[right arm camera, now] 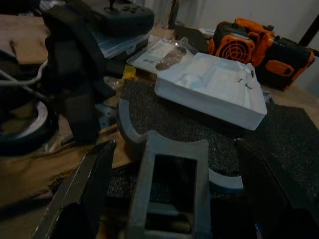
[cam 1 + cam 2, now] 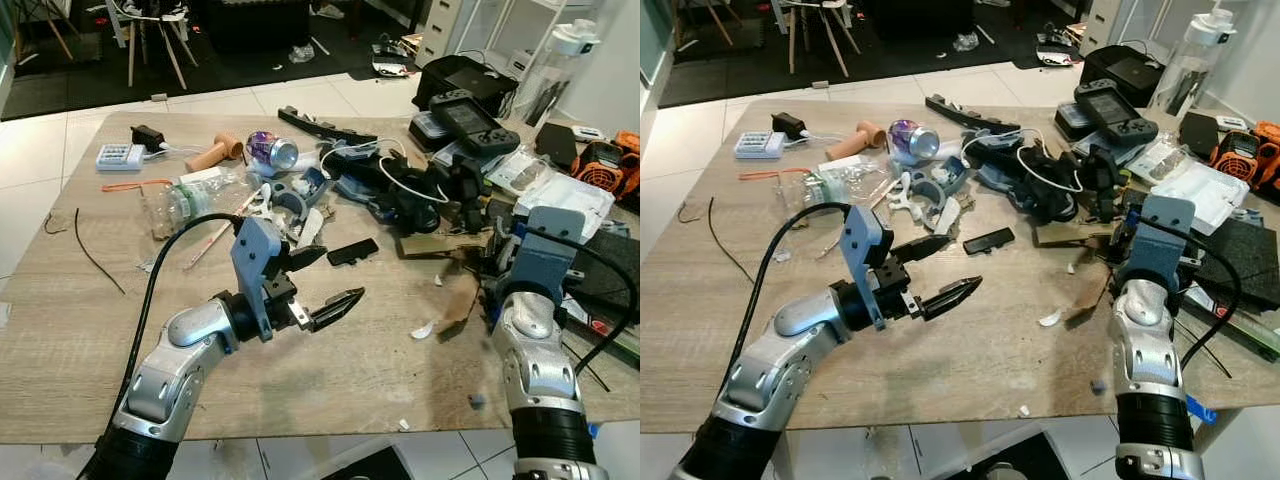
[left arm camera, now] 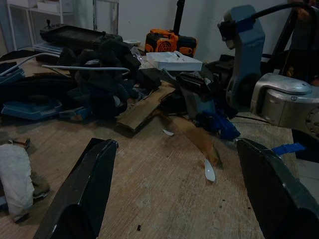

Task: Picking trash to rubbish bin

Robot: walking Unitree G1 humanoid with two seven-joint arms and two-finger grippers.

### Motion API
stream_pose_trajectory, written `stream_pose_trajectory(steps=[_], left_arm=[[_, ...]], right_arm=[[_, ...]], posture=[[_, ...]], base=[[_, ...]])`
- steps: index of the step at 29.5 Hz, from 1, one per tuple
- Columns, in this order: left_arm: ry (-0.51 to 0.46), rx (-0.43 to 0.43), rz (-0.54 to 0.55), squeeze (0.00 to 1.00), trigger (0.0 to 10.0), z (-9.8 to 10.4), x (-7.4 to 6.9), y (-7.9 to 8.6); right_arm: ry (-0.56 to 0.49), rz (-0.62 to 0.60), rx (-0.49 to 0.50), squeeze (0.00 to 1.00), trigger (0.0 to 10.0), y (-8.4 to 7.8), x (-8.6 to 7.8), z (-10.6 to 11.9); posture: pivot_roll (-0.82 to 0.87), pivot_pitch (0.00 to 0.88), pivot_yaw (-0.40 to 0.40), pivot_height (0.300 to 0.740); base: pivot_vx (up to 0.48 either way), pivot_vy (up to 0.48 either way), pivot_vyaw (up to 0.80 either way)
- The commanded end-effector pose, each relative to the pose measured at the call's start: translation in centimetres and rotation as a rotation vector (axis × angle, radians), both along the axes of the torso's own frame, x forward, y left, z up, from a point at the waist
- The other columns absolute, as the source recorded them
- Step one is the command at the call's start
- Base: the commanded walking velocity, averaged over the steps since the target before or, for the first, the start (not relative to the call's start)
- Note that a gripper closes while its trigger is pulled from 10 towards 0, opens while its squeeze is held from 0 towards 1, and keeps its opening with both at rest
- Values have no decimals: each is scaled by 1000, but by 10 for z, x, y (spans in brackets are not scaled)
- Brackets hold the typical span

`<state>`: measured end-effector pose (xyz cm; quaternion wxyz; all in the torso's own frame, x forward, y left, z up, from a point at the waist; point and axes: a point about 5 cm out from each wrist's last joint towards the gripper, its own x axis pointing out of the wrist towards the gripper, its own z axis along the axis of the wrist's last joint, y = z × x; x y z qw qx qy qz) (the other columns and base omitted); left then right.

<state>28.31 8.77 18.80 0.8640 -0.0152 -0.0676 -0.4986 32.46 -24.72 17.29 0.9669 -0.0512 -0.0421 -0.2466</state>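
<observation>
From my head cameras I look down on a wooden table (image 2: 60, 330) crowded with clutter. My left gripper (image 2: 325, 280) hangs well above a bare stretch of the tabletop, its two black fingers spread apart with nothing between them. Just beyond it lies a small black flat piece (image 2: 352, 251), and farther back a clear plastic bottle (image 2: 190, 200) on its side, a purple drink can (image 2: 272, 150) and a tangle of black gear with a white cable (image 2: 400, 180). A white scrap (image 2: 423, 329) lies on the wood between my two arms, next to a torn strip of brown cardboard (image 2: 462, 300). My right gripper (image 2: 1118, 242) sits at the table's right side among the black items; from here its fingers are hidden behind the wrist.

My left wrist camera looks between my parted fingers (image 3: 84, 189) across the wood to the white scrap (image 3: 210, 171), the cardboard strip (image 3: 197, 139) and my right arm (image 3: 279, 99).

My right wrist camera shows my right fingers (image 1: 82, 194) wide apart, either side of a grey plastic frame (image 1: 172, 189) resting on black foam (image 1: 199, 122). A white box (image 1: 214, 89) and an orange tool (image 1: 239, 37) lie beyond.
</observation>
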Motion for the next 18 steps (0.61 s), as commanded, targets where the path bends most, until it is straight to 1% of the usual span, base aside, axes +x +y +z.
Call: stream_pose_trajectory(steps=[1,5,6,7,8,10,18], left_arm=[[4,4,-9,0,10000,0,-3,0],[5,3,-8,0,10000,0,-3,0],[5,3,-7,0,10000,-1,-3,0],[4,2,-5,0,10000,0,-3,0],[4,1,-4,0,10000,0,-2,-1],[3,-1,-3,0,10000,0,-2,-1],[2,1,0,0,10000,0,-3,0]], right_arm=[[38,-14,-1,1000,10000,-2,-4,-7],[73,-24,-19,1000,10000,-2,-4,-11],[88,-20,-29,945,10000,-2,-4,-13],[102,-14,-34,98,10000,-2,-3,-16],[112,-8,-33,0,10000,-3,-2,-18],[120,-5,-30,0,10000,-4,-1,-20],[155,-9,48,0,10000,-5,1,-27]], posture=[[29,164,-11,740],[28,164,-12,740],[27,165,-13,740],[27,164,-14,740],[29,164,-17,740],[29,164,-17,740],[34,152,-22,740]], base=[[0,0,0],[0,0,0],[0,0,0],[0,0,0],[0,0,0],[0,0,0],[0,0,0]])
